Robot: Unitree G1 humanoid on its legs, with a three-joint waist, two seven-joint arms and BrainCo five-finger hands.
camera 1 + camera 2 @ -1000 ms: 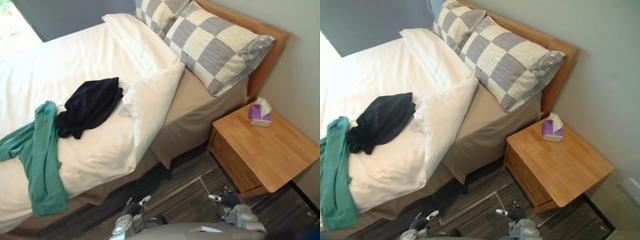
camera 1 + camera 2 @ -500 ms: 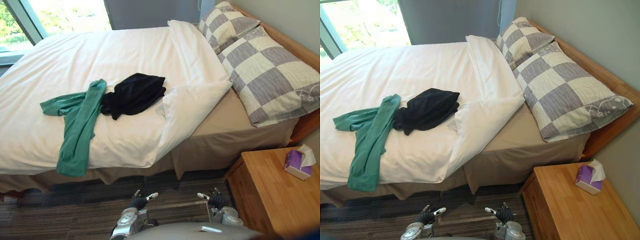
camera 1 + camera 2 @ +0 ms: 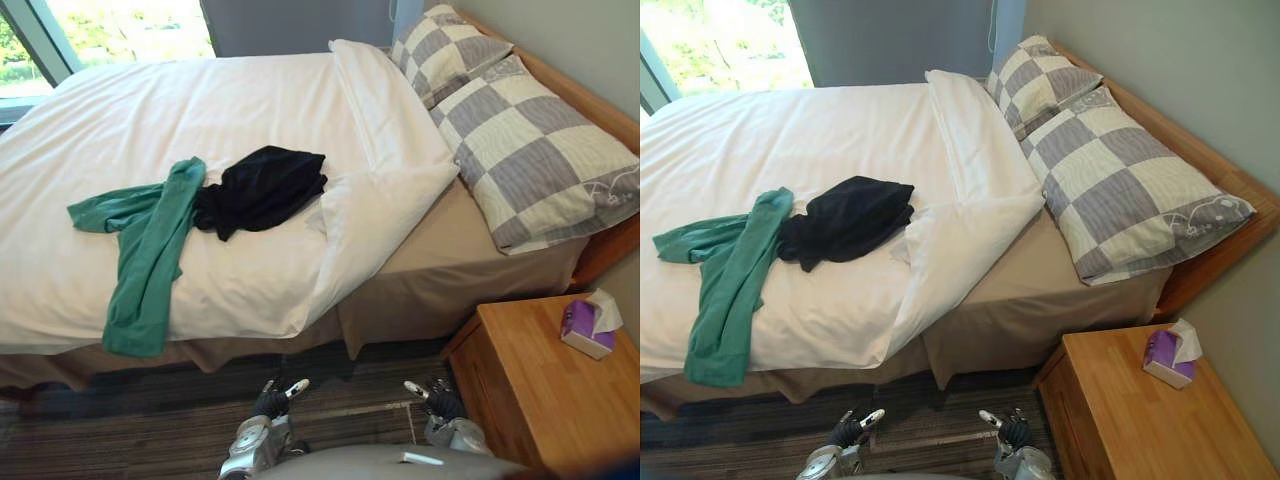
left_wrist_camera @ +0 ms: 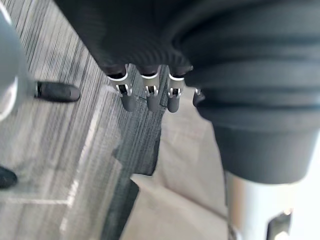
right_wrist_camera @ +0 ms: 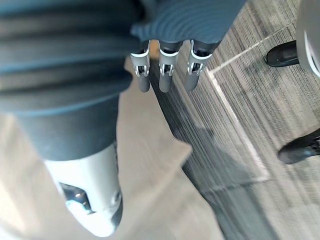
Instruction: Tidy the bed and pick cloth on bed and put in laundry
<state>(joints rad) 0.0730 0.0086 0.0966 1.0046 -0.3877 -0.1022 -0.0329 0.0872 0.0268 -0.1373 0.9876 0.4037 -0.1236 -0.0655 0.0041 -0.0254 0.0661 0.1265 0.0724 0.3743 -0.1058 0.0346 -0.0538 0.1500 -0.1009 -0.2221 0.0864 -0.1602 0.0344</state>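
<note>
No text, label, number or sign can be read anywhere. The purple tissue box [image 3: 583,330] on the wooden nightstand [image 3: 525,395] at the near right is too small to tell whether it bears print.
</note>
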